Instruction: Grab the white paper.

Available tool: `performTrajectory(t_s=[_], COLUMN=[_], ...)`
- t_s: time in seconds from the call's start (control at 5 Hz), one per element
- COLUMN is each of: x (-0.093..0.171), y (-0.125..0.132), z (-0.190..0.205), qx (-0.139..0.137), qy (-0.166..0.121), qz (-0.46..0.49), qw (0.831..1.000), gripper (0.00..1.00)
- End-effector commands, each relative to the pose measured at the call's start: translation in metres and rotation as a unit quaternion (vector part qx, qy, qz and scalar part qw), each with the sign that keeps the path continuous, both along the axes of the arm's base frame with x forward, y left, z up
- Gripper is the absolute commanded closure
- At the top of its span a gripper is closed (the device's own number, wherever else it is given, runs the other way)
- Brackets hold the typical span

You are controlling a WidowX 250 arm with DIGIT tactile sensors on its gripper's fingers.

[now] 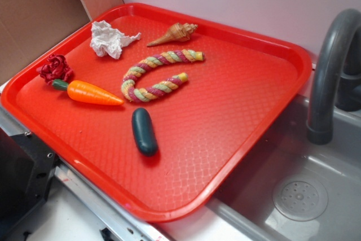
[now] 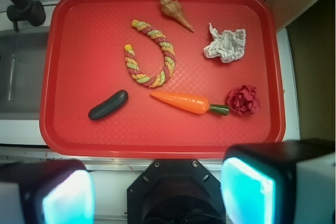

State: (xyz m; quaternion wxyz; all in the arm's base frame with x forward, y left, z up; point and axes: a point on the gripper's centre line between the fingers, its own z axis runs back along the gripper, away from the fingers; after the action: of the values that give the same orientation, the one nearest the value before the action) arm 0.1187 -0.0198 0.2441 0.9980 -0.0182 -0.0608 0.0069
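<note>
The white paper (image 1: 109, 39) (image 2: 226, 44) is a crumpled wad with a pointed tail, lying at the far left corner of the red tray (image 1: 237, 156) (image 2: 68, 129). In the wrist view it sits at the upper right. My gripper (image 2: 157, 190) is high above the tray's near edge, far from the paper, its two pads (image 2: 245, 195) wide apart with nothing between them. It does not show in the exterior view.
On the tray lie a dark red wad (image 1: 54, 69), a toy carrot (image 1: 90, 91), a curled multicolour rope (image 1: 155, 74), a seashell (image 1: 175, 33) and a dark green pickle-shaped piece (image 1: 144, 131). A grey sink (image 1: 316, 196) with a faucet (image 1: 330, 66) is to the right.
</note>
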Motion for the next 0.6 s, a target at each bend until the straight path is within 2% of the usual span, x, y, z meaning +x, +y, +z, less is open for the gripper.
performTrajectory(t_s=[0.0, 0.2, 0.4], x=[0.0, 0.034, 0.054], y=[0.0, 0.028, 0.053], z=[0.0, -0.016, -0.031], qx=[0.0, 0.011, 0.058], qy=[0.0, -0.013, -0.035], qz=[0.0, 0.069, 0.127], qw=[1.0, 0.998, 0.99], gripper=[0.0, 0.0, 0.0])
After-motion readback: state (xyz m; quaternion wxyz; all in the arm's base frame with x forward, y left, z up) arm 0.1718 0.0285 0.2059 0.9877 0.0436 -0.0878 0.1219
